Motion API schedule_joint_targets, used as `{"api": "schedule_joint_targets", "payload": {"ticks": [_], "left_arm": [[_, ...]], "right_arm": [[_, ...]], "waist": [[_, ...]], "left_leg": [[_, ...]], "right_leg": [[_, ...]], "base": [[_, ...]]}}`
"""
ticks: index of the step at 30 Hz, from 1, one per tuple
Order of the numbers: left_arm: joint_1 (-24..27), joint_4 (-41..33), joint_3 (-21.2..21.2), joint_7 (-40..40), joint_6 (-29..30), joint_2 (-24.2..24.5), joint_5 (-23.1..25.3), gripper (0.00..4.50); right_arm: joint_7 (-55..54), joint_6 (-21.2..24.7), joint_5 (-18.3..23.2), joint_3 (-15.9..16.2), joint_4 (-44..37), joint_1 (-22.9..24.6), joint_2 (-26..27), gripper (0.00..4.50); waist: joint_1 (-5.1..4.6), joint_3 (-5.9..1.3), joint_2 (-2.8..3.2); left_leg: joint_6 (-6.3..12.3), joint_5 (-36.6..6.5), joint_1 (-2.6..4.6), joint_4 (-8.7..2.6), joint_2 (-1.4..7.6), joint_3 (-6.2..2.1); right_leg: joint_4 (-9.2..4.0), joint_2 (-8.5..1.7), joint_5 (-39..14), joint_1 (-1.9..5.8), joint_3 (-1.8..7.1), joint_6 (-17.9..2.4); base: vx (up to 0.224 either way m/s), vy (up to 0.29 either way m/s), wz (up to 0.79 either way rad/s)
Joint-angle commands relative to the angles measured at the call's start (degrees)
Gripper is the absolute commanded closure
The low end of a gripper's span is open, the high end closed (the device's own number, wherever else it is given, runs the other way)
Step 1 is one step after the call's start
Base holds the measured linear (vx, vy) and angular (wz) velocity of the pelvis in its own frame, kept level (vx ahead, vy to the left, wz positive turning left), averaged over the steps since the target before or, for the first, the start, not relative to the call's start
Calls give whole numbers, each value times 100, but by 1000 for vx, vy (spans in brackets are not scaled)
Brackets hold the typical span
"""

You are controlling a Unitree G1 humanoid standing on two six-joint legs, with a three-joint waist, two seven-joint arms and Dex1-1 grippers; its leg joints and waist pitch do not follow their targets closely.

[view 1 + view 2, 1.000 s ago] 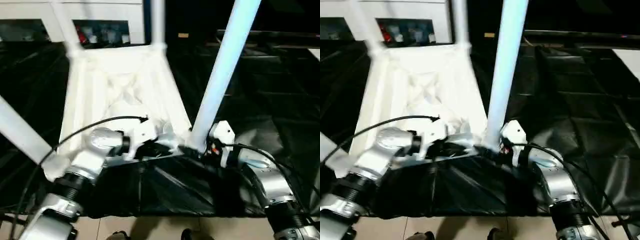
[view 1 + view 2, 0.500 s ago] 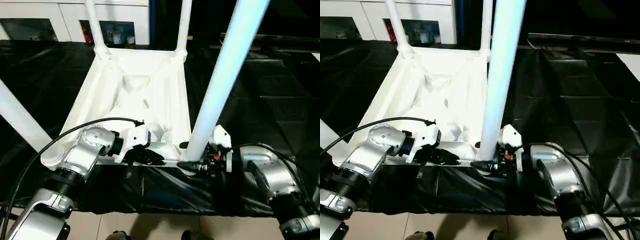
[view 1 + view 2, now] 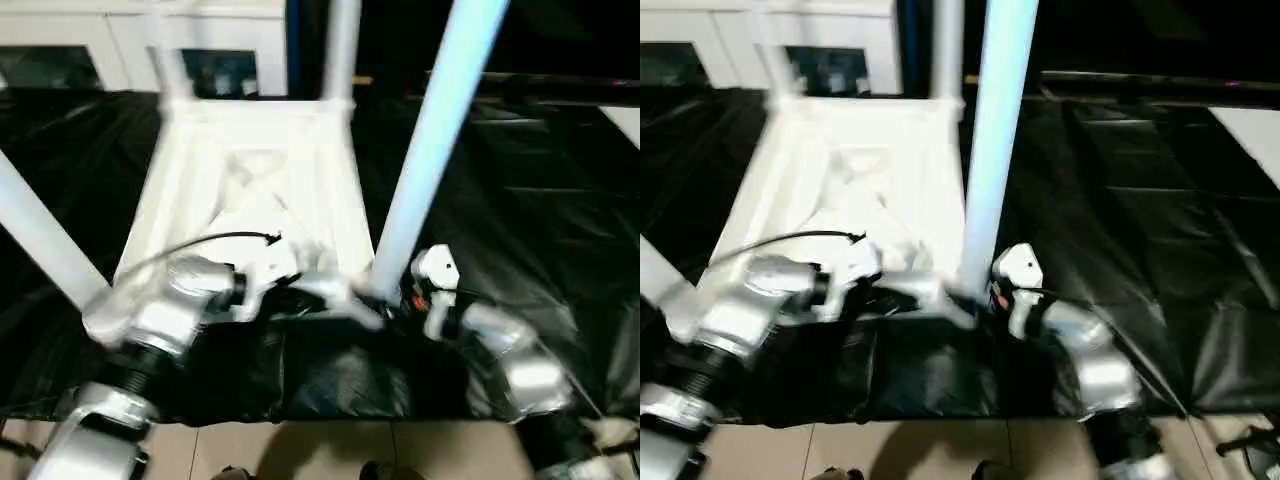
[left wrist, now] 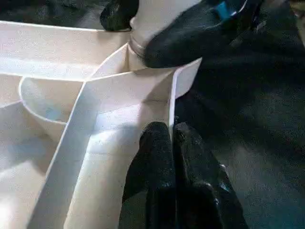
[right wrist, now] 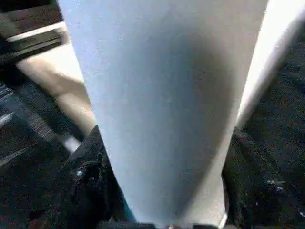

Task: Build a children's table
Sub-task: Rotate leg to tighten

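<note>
Four upright legs (image 3: 432,150) ring the tabletop (image 3: 260,190), blocking its corners. Between them, the ribbed underside lies open from above. The black sheet (image 3: 530,190) right of the tabletop is bare.

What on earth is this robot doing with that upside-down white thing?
It is putting together a children's table. The white tabletop lies upside down on a black sheet, with legs standing up from its corners. The right gripper is clamped around the base of the near right leg at its corner socket, while the left gripper pinches the tabletop's edge wall right beside that corner.
</note>
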Motion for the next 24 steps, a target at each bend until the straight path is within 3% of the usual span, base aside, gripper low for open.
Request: {"api": "schedule_joint_targets", "payload": {"ticks": [1, 2, 4, 6, 7, 8, 10, 14, 16, 18, 20, 21, 22, 24], "left_arm": [[239, -53, -446, 357, 219, -583, 16, 450], [263, -86, -496, 533, 269, -743, 63, 450], [265, -97, -529, 640, 318, -843, 89, 450], [258, -62, -589, 722, 287, -926, 172, 450], [258, -62, -589, 722, 287, -926, 172, 450], [259, -53, -604, 734, 294, -965, 186, 450], [260, -83, -611, 714, 321, -955, 202, 450], [246, -82, -558, 660, 288, -852, 218, 450], [222, -57, -475, 354, 122, -583, 154, 450], [205, -30, -420, 79, 28, -394, 72, 450], [194, -13, -381, -60, 31, -306, 20, 450], [173, 25, -358, -210, -38, -222, -19, 450], [143, 78, -333, -371, -101, -125, -45, 450], [107, 117, -330, -559, -174, 2, -48, 450]], "right_arm": [[-971, 316, -385, 104, 221, 128, 475, 191], [-1387, 350, -392, 27, 204, 133, 730, 191], [-1703, 396, -372, 1, 209, 111, 937, 191], [-1917, 372, -453, 79, 238, 56, 1127, 191], [-1917, 372, -453, 79, 238, 56, 1127, 191], [-1953, 344, -494, 130, 251, 4, 1194, 156], [-1844, 206, -468, 146, 193, -61, 1167, 121], [-1652, 118, -419, 67, 170, -110, 973, 103], [-980, 110, -275, 43, 151, -198, 510, 84], [-398, 107, -179, 103, 74, -229, 177, 76], [-92, 55, -123, 135, 28, -238, 10, 76], [220, -2, -75, 174, -1, -253, -153, 76], [640, -29, 15, 231, -45, -262, -339, 76], [1186, -70, 111, 333, -100, -266, -571, 76]], "waist": [[-9, -144, 33], [-43, -121, 12], [-86, -128, -3], [-127, -117, 112], [-146, -114, 95], [-156, -121, 94], [-161, -130, 103], [-126, -155, 89], [-100, -180, 70], [-62, -204, 31], [-51, -218, 21], [-48, -223, -6], [-26, -250, 10], [15, -291, -5]], "left_leg": [[-96, -2774, 37, -463, 48, -56], [-99, -2905, 67, -470, 41, -62], [-90, -3029, 59, -490, 18, -93], [-76, -3310, 114, -494, 13, -110], [-68, -3372, 119, -501, 13, -103], [-52, -3357, 77, -530, 15, -128], [-43, -3360, 65, -553, 33, -122], [-6, -3196, 79, -543, 51, -67], [52, -2955, 57, -527, 60, -32], [204, -2446, -9, -491, 62, 26], [307, -2124, -55, -464, 53, 48], [352, -2068, -56, -446, 48, 60], [406, -1911, -13, -416, 68, 84], [632, -1296, -13, -319, 54, 143]], "right_leg": [[-602, -202, -3886, 69, 102, -404], [-652, -185, -3958, 31, 84, -355], [-680, -170, -4057, 64, 41, -254], [-727, -156, -4045, 19, 15, -213], [-756, -143, -4013, 20, 2, -208], [-728, -148, -3873, 78, -16, -211], [-711, -147, -3563, 80, 7, -302], [-667, -141, -3034, 62, 72, -522], [-624, -142, -2678, 92, 106, -654], [-545, -135, -2035, 139, 145, -844], [-487, -142, -1821, 178, 157, -957], [-489, -141, -1868, 184, 153, -966], [-480, -161, -1779, 160, 175, -1061], [-368, -132, -793, 201, 184, -1381]], "base": [[0, 0, 0], [0, 0, 0], [0, 0, 0], [0, 0, 0], [0, 0, 0], [0, 0, 0], [0, 0, 0], [0, 0, 0], [0, 0, 0], [0, 0, 0], [0, 0, 0], [0, 0, 0], [83, -51, 11], [84, -56, 11]]}}
